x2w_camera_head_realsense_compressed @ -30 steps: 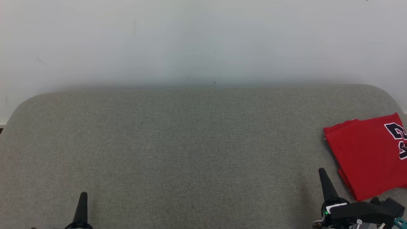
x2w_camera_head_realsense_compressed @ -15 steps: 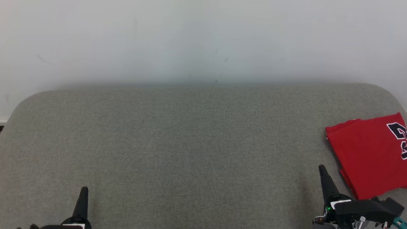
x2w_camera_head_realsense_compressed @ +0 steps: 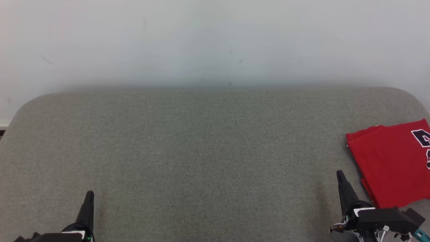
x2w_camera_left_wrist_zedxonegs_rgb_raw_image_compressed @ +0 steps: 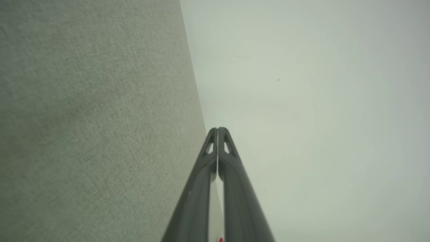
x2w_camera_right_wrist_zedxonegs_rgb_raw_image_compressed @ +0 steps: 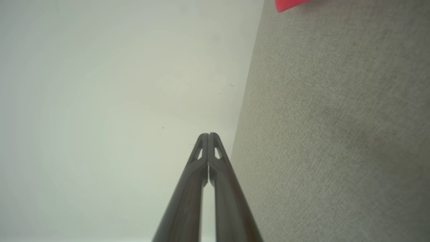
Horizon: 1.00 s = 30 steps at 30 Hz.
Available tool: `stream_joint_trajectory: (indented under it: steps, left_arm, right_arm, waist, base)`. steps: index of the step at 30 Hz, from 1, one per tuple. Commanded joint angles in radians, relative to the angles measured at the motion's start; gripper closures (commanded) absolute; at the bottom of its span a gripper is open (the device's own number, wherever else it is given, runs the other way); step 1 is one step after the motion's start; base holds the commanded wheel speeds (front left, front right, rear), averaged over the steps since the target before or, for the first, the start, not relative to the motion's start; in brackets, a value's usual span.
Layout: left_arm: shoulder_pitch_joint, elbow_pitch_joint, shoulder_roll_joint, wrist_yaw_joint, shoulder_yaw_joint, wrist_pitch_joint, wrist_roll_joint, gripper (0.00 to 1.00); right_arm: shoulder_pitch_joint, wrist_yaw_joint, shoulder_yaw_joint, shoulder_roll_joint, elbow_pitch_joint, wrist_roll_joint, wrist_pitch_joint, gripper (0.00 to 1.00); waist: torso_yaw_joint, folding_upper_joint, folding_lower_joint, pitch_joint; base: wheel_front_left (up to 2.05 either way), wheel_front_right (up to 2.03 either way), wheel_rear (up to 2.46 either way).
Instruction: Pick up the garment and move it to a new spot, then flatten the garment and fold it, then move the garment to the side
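Far left of the folded red fabric garment with dark lettering (x2w_camera_head_realsense_compressed: 389,161), the left gripper (x2w_camera_head_realsense_compressed: 89,198) has its fingers pressed together on nothing; the right gripper (x2w_camera_head_realsense_compressed: 341,176), just left of the garment's near corner, is equally closed and empty. A careless right-arm sweep could snag the stacked layers, undoing the fold or pushing the garment off the rounded grey woven-cloth surface (x2w_camera_head_realsense_compressed: 208,144). Behind the garment stands a plain white wall (x2w_camera_head_realsense_compressed: 215,40).

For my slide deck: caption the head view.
Folded red garment lies far right on the grey surface; left gripper and right gripper shut, empty.
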Motion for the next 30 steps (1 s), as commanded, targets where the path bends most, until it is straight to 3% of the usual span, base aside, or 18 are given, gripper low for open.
stream_joint_trajectory:
  steps: [1, 16, 30]
  left_arm:
    - [-0.022, -0.006, -0.001, -0.004, 0.004, 0.005, -0.019, 1.0]
    - [-0.039, -0.005, -0.002, -0.004, 0.01, 0.036, -0.109, 1.0]
    - [-0.034, -0.004, -0.002, -0.004, 0.01, 0.036, -0.109, 1.0]
  right_arm:
    - [-0.015, 0.001, -0.002, -0.002, -0.001, 0.018, 0.004, 1.0]
    - [-0.023, 0.001, -0.003, -0.002, 0.002, 0.121, 0.016, 1.0]
    - [-0.023, 0.001, -0.003, -0.002, 0.002, 0.119, 0.017, 1.0]
  waist:
    - [0.0, 0.0, -0.0001, 0.001]
    - [0.006, 0.0, -0.0001, 0.008]
    - [0.006, 0.0, -0.0001, 0.009]
  base:
    - [0.0, 0.0, 0.0]
    - [0.0, 0.0, 0.0]
    - [0.0, 0.0, 0.0]
